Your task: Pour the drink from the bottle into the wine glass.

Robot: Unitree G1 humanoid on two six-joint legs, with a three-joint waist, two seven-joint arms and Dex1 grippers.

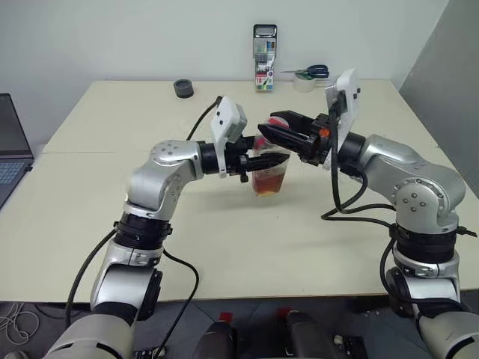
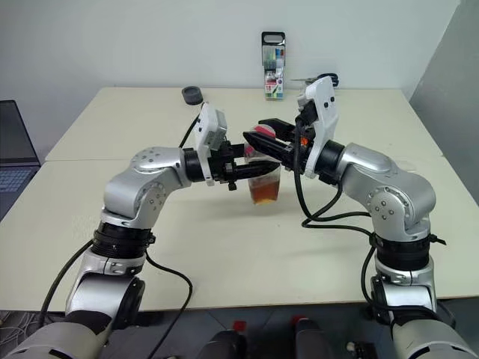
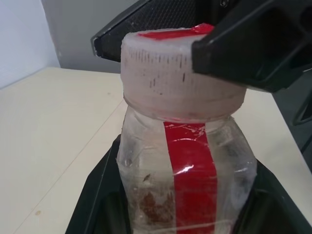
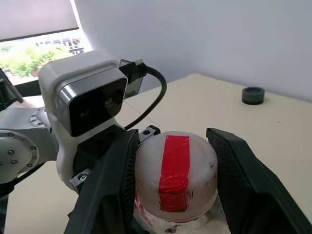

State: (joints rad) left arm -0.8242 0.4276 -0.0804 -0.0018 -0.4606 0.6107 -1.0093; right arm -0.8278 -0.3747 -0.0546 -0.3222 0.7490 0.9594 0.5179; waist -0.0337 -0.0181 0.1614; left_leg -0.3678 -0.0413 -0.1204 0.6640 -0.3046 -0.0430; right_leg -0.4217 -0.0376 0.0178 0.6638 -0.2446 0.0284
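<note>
The bottle (image 3: 185,180) was held upright, clamped at its body by the left gripper (image 1: 263,160), its cap (image 4: 175,175) straddled by the right gripper (image 4: 173,195), fingers closed on it.

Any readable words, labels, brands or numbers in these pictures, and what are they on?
None can be read.
Pack of markers at the table's far edge: printing too small to read.
Bottle: plain red tape strip, no lettering.
Cap: faint tick marks on its side, no words.
</note>
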